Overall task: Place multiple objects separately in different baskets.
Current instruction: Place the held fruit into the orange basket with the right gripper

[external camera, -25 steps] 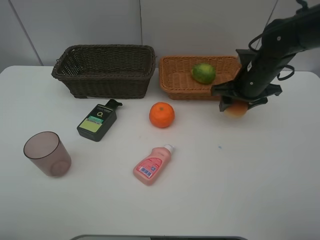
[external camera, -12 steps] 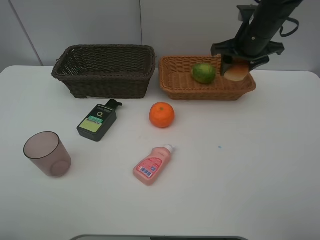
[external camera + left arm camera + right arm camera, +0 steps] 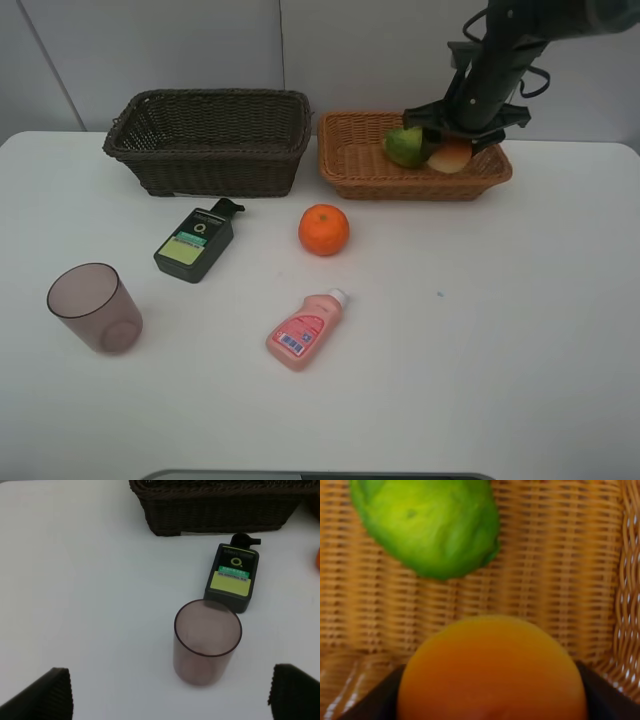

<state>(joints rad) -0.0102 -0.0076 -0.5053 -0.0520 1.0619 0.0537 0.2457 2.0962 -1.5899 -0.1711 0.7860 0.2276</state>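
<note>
My right gripper (image 3: 451, 150) is shut on the red-yellow peach (image 3: 452, 156) and holds it low inside the light tan basket (image 3: 350, 160), beside the green mango-like fruit (image 3: 405, 146). The right wrist view shows the peach (image 3: 492, 672) between the jaws, with the green fruit (image 3: 427, 522) just beyond it on the weave. On the table lie the orange (image 3: 323, 229), pink bottle (image 3: 304, 330), dark green bottle (image 3: 195, 243) and purplish cup (image 3: 95, 307). My left gripper (image 3: 170, 692) is open, high above the table and well back from the cup (image 3: 206, 641). The dark brown basket (image 3: 210, 140) holds nothing I can see.
The two baskets stand side by side at the table's far edge against a white wall. The dark green bottle (image 3: 232, 576) lies just in front of the dark basket (image 3: 220, 507). The table's right half is bare white surface.
My right gripper carried the peach up from the table in front of the tan basket, over its rim, and down into it beside the green fruit. The left arm is still.
</note>
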